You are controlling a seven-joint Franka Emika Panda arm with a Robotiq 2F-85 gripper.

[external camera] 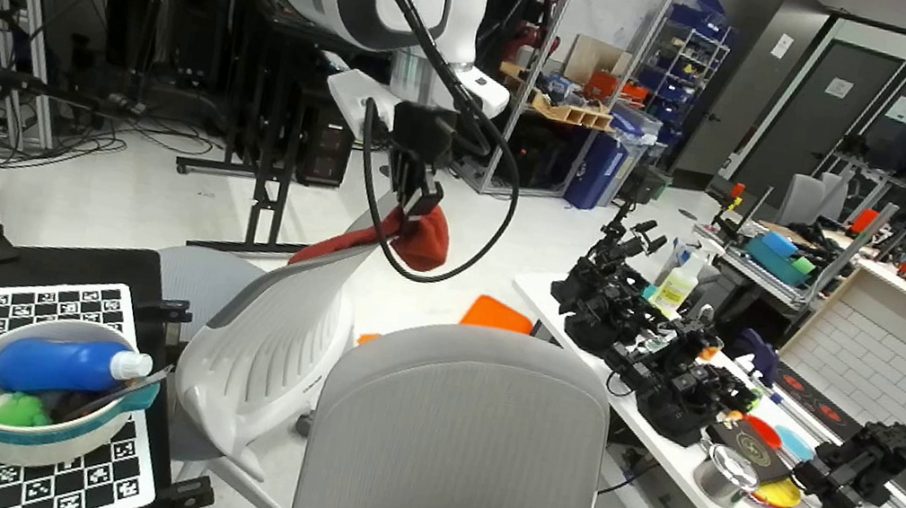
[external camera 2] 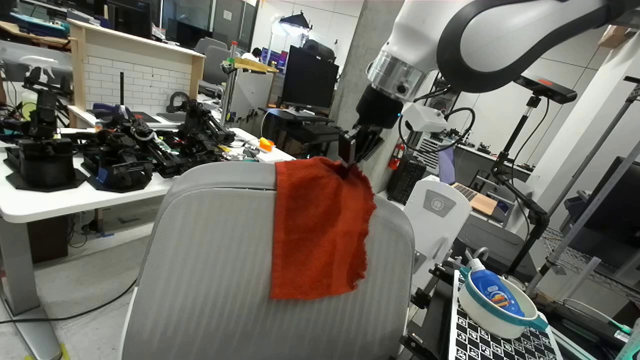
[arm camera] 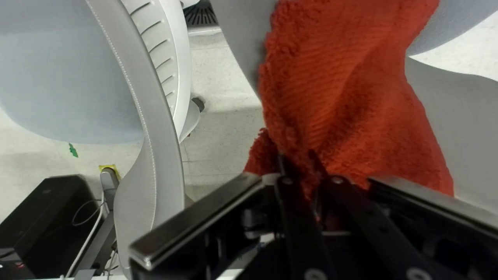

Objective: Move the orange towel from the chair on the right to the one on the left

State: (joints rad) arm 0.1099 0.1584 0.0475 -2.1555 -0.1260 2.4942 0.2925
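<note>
Big and black up close in the wrist view, the Robotiq gripper [arm camera: 300,167] pinches a bunched bit of the orange terry towel [arm camera: 362,97], its tips tight on the cloth. The towel lies over the top of the gray fabric-backed chair [external camera 2: 215,240], and in an exterior view a long flap hangs down the fabric side. In an exterior view this chair stands left of the nearer gray chair [external camera: 460,437], but I think it is the one meant to give up the towel, and the step in hand is to lift it off gently. Most of the towel seems to hang on the fabric side, so it might slide down that way. The tips should stay shut on the towel as it is lifted. The Franka arm [external camera 2: 500,45] can rise straight up, with care not to bump the chair's top edge.
</note>
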